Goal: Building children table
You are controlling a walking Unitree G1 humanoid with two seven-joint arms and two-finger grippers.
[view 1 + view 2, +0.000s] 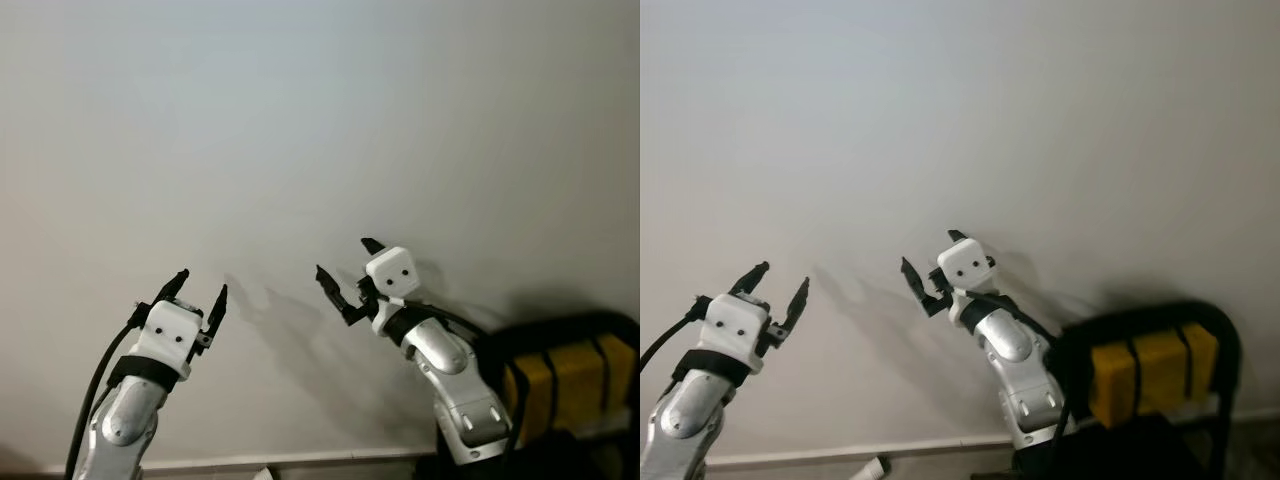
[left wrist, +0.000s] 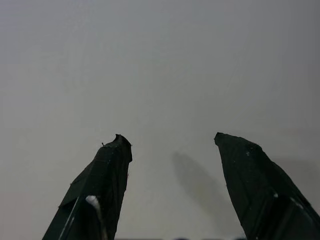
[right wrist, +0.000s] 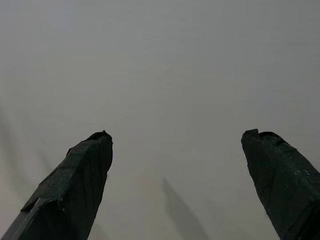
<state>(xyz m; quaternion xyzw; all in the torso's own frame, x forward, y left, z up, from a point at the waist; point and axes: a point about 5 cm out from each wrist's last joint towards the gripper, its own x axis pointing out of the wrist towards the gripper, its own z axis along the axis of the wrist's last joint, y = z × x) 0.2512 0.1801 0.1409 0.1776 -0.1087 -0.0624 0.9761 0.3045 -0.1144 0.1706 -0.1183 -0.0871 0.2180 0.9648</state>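
Both arms are raised in front of a plain white wall (image 1: 320, 120). My left gripper (image 1: 202, 285) stands open at the lower left, nothing between its black fingers (image 2: 107, 170). My right gripper (image 1: 346, 263) is open too, near the middle, tilted toward the left, with nothing held. In the wrist views each pair of fingertips (image 3: 85, 165) points at the bare wall. No table parts can be made out.
A black frame holding a yellow block with black straps (image 1: 570, 375) stands at the lower right against the wall. A skirting strip (image 1: 300, 462) runs along the bottom where wall meets floor. A small white object (image 1: 872, 468) lies at the floor edge.
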